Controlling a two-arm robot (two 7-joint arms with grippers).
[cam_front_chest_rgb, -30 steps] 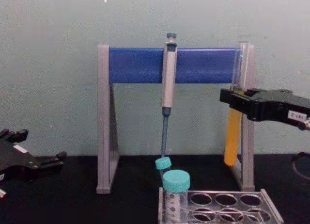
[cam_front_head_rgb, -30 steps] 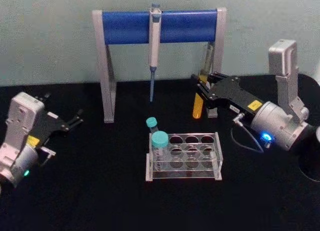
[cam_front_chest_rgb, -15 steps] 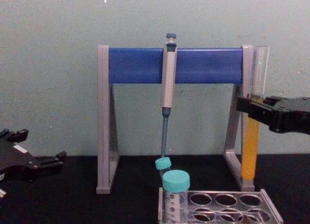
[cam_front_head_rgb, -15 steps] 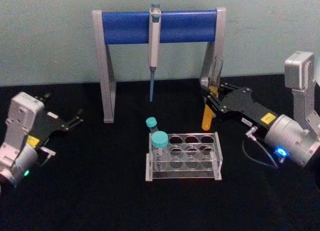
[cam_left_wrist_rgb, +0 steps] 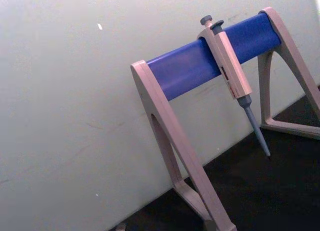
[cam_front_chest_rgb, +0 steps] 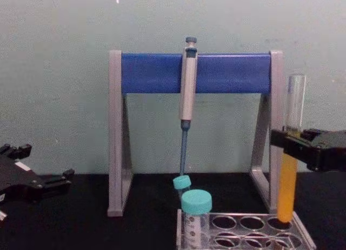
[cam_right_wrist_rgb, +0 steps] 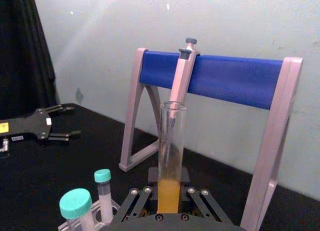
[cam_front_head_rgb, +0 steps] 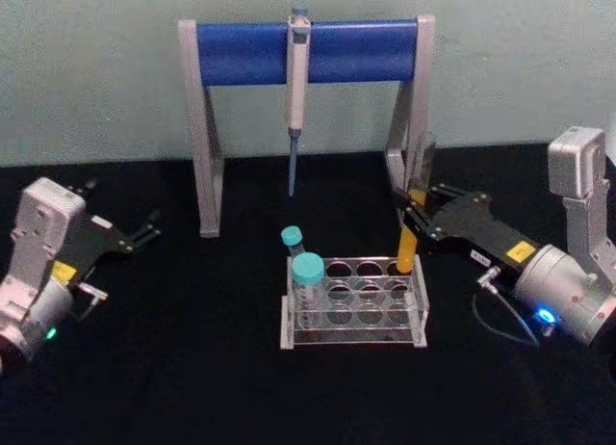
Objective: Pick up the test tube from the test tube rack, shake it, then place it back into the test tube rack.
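Black tabletop point(cam_front_head_rgb: 192, 387) below, pale green wall behind. At centre, the test tube rack point(cam_front_head_rgb: 354, 342), low and clear, taken as the reference for all else. In its left-hand holes, two teal-capped tubes point(cam_front_head_rgb: 308, 270). Behind the rack, a grey-and-blue pipette stand point(cam_front_head_rgb: 207, 127) with a pipette point(cam_front_head_rgb: 296, 79) hung from the bar.

Over the rack's far right corner, the test tube point(cam_front_head_rgb: 406, 252): open-topped, orange-yellow liquid in the lower half, close to upright with a slight lean. Clamped at about mid-length by the right gripper point(cam_front_head_rgb: 415, 209), reaching in from the rack's right side, fingers closed on the glass around the liquid line. Round bottom level with the top plate, at the mouth of the far right hole. Hard to tell whether already inside the hole or merely touching its rim.

Well off to the rack's left, parked low near the tabletop, the left gripper point(cam_right_wrist_rgb: 75, 121), fingers spread and holding nothing.

Judged from this: the last step, the return to the rack, in hand and nearly done. Pick-up evidently complete, shaking presumably too, though not provable from this moment alone.

Next, by judgement: straighten the tube over the hole, lower slowly until seated through the plates, only then loosen the fingers and back away to the rack's right. Worth watching: glass catching on the hole's rim, tipping the light rack or slopping liquid from the uncapped top.
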